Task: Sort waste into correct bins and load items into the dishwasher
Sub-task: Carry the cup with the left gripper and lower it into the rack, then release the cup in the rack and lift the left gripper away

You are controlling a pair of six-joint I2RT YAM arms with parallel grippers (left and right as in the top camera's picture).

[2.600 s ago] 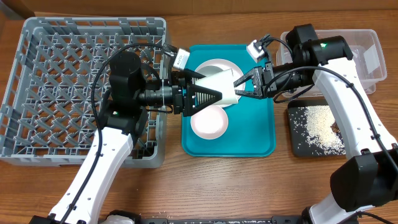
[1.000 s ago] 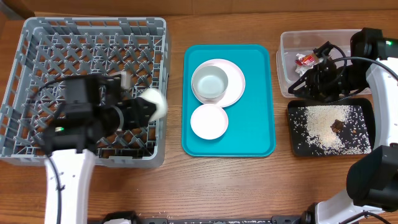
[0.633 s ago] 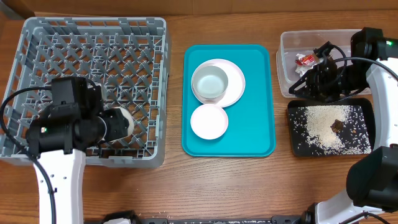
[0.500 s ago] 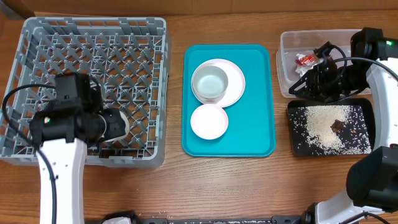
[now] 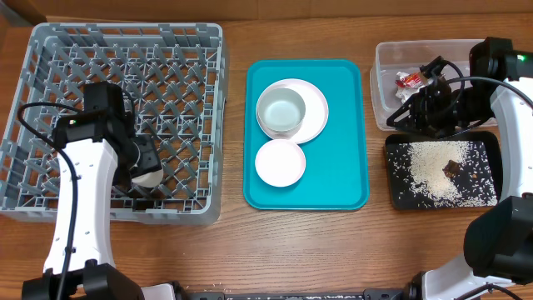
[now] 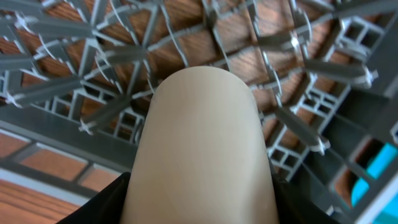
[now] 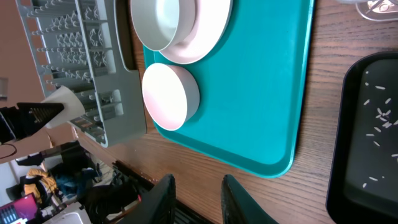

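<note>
Swung from the teal tray [image 5: 350, 167] into the rack [image 5: 83, 58], the left hand [image 5: 143, 167] grips the cup [image 6: 205, 155], its mouth hidden.

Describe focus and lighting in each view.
Overhead: evenly lit and sharp throughout. Left wrist: the cup fills the foreground and looks slightly soft, with the dish rack behind it crisper. Right wrist: tilted framing, teal tray sharp, right gripper dark at the bottom edge.

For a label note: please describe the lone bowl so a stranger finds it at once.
Look at the teal tray in the middle of the table. The pinkish bowl stands bare on its front half; the greyish bowl behind it sits on a white plate.
</note>
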